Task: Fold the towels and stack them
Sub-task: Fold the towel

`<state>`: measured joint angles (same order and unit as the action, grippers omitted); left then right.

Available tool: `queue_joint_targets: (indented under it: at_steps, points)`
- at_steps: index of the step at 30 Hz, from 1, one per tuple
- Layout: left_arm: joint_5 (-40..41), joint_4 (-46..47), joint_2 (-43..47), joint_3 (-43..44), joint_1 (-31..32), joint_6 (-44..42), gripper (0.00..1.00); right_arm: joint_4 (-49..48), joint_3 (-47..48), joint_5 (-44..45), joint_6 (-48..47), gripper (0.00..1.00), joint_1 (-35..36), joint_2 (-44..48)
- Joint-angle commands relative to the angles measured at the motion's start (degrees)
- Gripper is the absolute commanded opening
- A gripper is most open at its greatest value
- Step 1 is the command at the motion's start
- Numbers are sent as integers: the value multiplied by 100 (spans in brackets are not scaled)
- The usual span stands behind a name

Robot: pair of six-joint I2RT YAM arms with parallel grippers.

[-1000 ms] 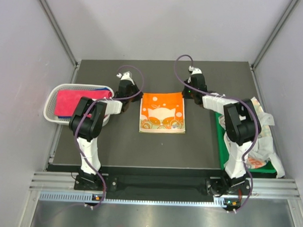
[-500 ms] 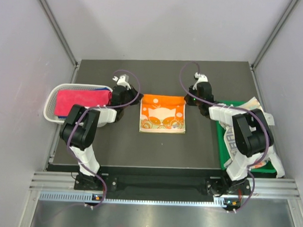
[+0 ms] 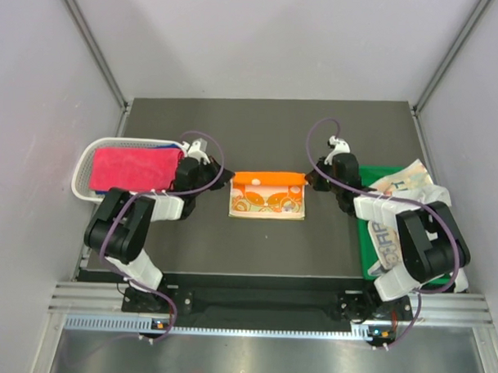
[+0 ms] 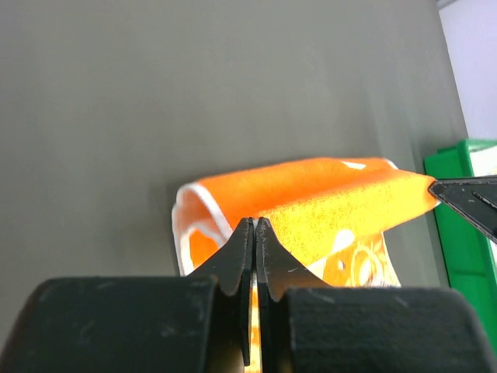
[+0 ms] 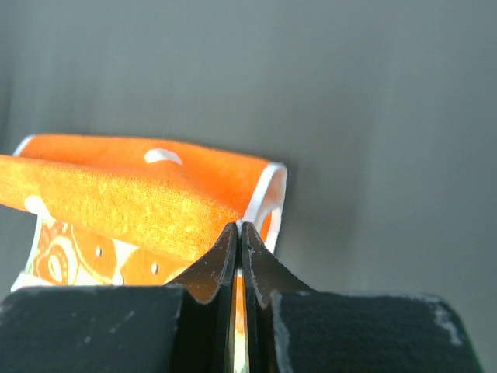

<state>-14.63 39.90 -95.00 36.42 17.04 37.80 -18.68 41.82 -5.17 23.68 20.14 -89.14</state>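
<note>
Orange towel [image 4: 311, 206] is fuzzy terry cloth, table [image 4: 194, 85] looks smooth matt grey, my fingers [image 4: 233, 260] matt black plastic, green tray [image 4: 458, 217] glossy plastic.

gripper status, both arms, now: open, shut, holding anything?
Left gripper: shut, pinching the lifted edge of the orange towel.
Right gripper: shut, pinching the other end of that same lifted edge.

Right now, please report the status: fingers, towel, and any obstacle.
Left fingers shut on orange towel, far-left corner. Right fingers shut on far-right corner. Far edge lifted, fold half done. Nothing blocks the fold.
</note>
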Motion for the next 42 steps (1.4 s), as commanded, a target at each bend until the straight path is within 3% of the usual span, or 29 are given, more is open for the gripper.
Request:
queue_joint_targets:
  at_steps: [1,20,42]
  points:
    - [-162,404,411,-301,19,43,0,-426,-244,-142,172,0,42,345]
    - [-119,220,1018,-1146,247,-1,0,-365,-1027,200,268,0,684,907]
    - [-286,53,1212,-1498,300,-18,0,-610,-1554,218,506,0,780,1048]
